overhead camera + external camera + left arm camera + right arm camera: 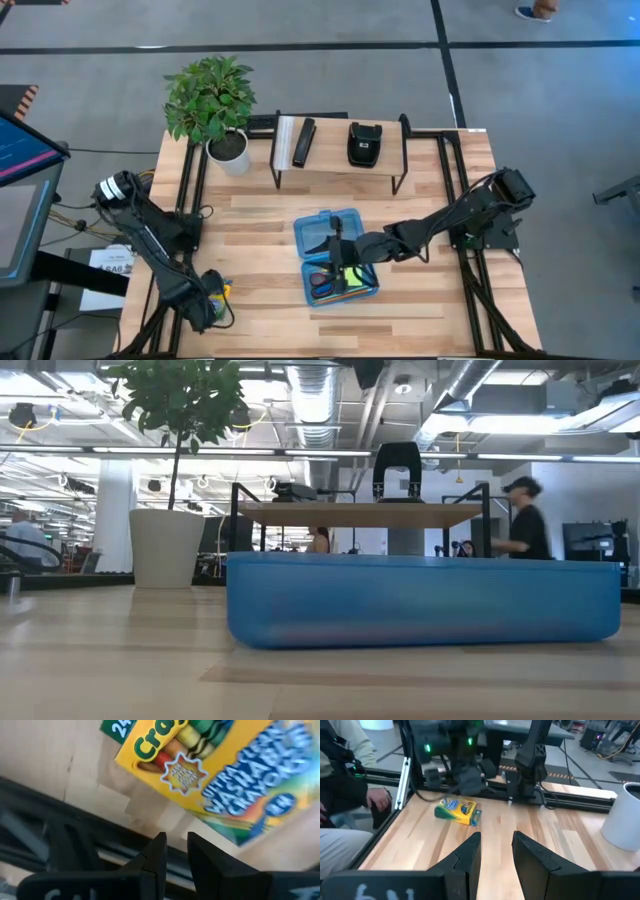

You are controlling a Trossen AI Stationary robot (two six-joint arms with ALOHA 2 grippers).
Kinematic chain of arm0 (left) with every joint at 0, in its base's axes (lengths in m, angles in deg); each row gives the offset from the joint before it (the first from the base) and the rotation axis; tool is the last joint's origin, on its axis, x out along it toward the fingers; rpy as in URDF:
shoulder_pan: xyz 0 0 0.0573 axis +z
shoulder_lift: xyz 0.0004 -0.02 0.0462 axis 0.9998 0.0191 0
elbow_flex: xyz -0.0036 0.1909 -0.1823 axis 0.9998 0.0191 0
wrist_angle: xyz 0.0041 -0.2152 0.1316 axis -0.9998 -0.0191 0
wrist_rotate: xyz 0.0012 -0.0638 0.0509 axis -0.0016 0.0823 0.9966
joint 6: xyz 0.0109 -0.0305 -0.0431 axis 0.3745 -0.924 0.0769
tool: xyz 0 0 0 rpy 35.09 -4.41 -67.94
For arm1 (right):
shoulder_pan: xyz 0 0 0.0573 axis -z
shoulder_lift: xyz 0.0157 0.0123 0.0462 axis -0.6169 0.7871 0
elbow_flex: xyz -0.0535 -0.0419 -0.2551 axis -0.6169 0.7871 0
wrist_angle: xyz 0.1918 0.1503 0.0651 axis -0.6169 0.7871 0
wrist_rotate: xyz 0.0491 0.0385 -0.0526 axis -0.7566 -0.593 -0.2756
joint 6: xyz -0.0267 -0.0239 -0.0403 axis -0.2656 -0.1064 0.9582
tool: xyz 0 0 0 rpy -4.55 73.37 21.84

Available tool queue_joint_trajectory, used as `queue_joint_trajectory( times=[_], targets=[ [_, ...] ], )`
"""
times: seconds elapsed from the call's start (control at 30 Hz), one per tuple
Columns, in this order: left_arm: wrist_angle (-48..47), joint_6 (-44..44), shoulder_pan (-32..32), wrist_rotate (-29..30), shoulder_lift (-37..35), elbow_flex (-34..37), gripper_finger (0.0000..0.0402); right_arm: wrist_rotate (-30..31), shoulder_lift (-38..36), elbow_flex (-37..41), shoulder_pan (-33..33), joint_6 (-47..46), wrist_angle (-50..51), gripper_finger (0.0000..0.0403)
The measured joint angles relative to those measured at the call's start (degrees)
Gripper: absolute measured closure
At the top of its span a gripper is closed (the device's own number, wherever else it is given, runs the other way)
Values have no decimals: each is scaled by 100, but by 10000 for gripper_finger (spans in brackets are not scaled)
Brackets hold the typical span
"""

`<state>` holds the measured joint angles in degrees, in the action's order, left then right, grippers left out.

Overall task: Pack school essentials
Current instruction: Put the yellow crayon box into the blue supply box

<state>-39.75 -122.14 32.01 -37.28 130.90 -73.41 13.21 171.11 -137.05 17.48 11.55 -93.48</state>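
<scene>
Your left gripper (213, 300) is down at the table's (420, 210) near left corner, right beside the crayon box (457, 812), its fingers (157, 851) a narrow gap apart with nothing between them. Your right gripper (340, 245) hovers over the blue case (312, 232) mid-table, fingers (470, 852) parted and empty. Scissors (325, 282) lie in the case.

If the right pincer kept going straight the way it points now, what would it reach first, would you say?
Probably the crayon box, lying on the table slightly off its line, with the left arm just behind. The right pincer has bare wood in between, though depth is hard to judge.
</scene>
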Motion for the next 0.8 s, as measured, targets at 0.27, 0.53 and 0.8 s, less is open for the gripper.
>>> queue_joint_trajectory(
  times=[0.27,0.53,0.8],
  targets=[
    [622,648,254,227,373,82,337,-323,176,-11,-39,-182,-132,269],
    [779,1152,728,1175,354,80,337,-776,1098,-363,-38,-352,-178,269],
    [1379,1895,1101,1816,354,80,338,-1351,1982,-1614,176,-348,764,269]
  ],
)
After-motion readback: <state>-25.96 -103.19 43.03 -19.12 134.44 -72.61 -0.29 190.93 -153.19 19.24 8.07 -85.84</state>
